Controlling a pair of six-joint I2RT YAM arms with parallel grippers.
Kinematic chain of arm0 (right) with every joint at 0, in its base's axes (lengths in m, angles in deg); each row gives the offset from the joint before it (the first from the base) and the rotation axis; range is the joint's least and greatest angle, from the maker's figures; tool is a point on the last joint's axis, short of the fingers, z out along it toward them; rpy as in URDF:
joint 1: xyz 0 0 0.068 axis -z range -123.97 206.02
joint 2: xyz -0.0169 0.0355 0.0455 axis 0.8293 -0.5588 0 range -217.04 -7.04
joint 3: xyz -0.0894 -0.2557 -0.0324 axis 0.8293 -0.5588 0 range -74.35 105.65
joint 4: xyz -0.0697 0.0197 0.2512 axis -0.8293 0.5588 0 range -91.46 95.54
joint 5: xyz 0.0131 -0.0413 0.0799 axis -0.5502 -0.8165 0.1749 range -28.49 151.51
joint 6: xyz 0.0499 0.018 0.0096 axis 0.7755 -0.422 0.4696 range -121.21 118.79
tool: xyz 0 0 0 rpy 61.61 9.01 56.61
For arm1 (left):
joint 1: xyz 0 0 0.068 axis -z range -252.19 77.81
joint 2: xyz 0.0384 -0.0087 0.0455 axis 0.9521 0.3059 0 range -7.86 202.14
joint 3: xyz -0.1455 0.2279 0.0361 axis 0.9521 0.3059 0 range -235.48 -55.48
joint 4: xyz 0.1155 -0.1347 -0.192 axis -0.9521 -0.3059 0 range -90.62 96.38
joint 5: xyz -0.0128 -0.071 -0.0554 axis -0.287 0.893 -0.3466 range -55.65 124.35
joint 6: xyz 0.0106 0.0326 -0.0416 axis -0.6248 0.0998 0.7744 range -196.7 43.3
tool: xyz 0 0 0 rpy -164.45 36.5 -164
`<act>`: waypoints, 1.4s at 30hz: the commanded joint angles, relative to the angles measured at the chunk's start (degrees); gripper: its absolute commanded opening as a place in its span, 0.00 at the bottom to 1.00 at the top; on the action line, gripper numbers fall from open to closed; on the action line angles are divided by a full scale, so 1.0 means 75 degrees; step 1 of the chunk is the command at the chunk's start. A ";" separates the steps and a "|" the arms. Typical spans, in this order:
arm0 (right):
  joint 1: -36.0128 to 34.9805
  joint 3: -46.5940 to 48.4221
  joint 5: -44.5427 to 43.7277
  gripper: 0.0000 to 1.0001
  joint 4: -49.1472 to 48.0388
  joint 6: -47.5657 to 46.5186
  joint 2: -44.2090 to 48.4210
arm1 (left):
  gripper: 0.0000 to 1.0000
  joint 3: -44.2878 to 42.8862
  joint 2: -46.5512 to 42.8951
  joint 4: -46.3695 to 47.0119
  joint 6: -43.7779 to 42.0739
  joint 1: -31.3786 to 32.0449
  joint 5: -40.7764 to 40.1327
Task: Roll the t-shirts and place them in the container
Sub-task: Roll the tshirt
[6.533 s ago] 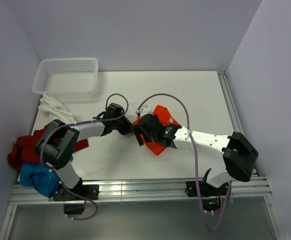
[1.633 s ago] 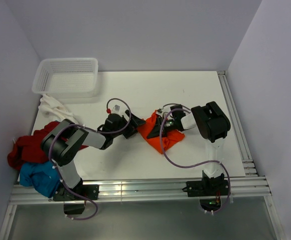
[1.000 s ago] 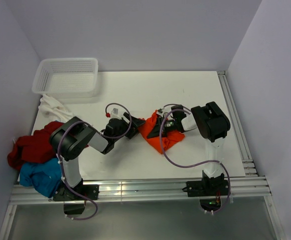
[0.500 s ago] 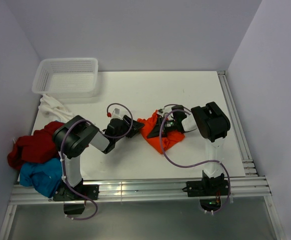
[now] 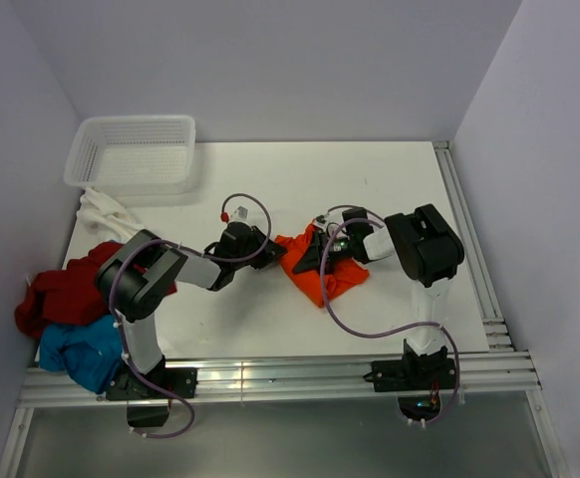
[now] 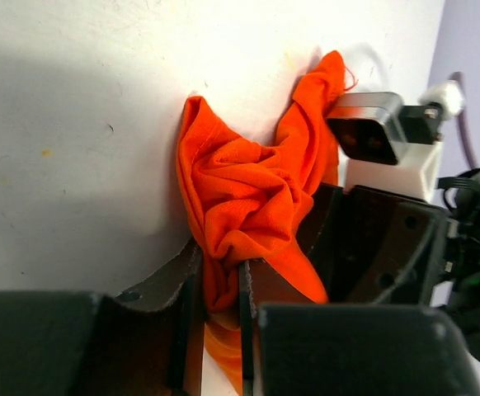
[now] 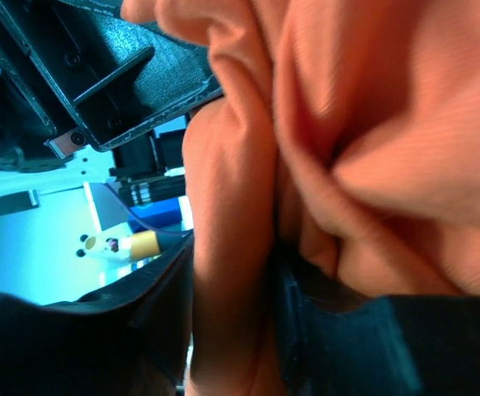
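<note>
Orange t-shirt lying bunched in middle of table, between both arms. Left gripper pinching its edge, fingers nearly together. Right gripper pressing into cloth; cannot tell if gripping. Rolling looking barely started. Next move likely needing shirt spread flat. Other t-shirts waiting at left.

Orange t-shirt lies bunched mid-table. Left gripper is at its left edge and right gripper over its top, nearly meeting; jaw positions unreadable from above. White mesh basket sits far left. White t-shirt, dark red t-shirt and blue t-shirt are heaped along the left edge.
</note>
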 commanded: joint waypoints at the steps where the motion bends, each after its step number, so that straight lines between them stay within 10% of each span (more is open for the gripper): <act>1: 0.0036 -0.0226 -0.0913 0.48 0.1496 -0.0842 0.0319 | 0.11 -0.0267 -0.0312 -0.1259 -0.0683 -0.0164 -0.0466; 16: 0.0001 -0.1408 -0.2296 0.57 0.2892 -0.1745 0.2803 | 0.09 -0.0795 -0.0524 -0.2597 -0.0813 -0.0164 -0.0642; 29: -0.0011 -0.1984 -0.3126 0.20 0.3805 -0.1956 0.3437 | 0.08 -0.1650 -0.0313 -0.3757 -0.0883 -0.0222 -0.0631; 42: -0.0081 -0.1504 -0.5362 0.70 0.5609 -0.2038 0.5484 | 0.05 -0.1873 -0.0500 -0.4133 -0.0989 -0.0222 -0.0631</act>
